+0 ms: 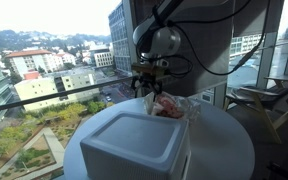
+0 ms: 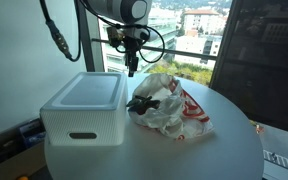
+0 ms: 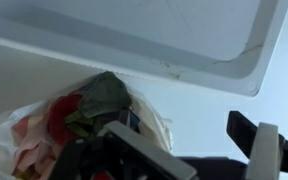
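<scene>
White box up front, gripper hanging over the crinkly bag just beside it.
Your jaws are apart and hold nothing, as the wrist view shows. The bag lies on the round table, and 1 dark lump pokes out at its mouth, left of your jaws in the wrist view. Move over the lump, then come straight down slowly, stay clear of the box edge, and put 1 finger on each side of the lump. Thin plastic slips, so a slow, gentle squeeze is likely best.
</scene>
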Action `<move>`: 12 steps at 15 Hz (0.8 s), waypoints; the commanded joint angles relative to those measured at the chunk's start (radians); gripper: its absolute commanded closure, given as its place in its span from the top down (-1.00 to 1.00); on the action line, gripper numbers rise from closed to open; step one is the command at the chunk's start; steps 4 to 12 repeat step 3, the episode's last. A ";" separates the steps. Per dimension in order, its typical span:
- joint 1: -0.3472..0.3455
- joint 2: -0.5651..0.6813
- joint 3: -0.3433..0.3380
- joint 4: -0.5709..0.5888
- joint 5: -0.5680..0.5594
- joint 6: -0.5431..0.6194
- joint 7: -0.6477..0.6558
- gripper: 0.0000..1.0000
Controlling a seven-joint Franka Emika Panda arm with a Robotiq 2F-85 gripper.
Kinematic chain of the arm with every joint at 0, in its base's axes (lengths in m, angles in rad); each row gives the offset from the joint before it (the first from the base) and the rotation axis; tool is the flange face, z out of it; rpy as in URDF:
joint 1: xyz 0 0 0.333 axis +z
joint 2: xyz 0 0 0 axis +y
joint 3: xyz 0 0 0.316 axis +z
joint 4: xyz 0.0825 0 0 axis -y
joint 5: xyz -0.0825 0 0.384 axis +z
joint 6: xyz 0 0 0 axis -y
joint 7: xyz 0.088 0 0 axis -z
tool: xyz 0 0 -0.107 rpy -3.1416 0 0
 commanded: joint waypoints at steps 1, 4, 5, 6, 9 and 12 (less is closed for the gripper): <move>0.052 -0.099 -0.010 -0.104 -0.134 -0.052 0.086 1.00; 0.064 -0.123 -0.003 -0.137 -0.193 -0.071 0.108 1.00; 0.064 -0.123 -0.003 -0.137 -0.193 -0.071 0.108 1.00; 0.064 -0.123 -0.003 -0.137 -0.193 -0.071 0.108 1.00; 0.064 -0.123 -0.003 -0.137 -0.193 -0.071 0.108 1.00; 0.064 -0.123 -0.003 -0.137 -0.193 -0.071 0.108 1.00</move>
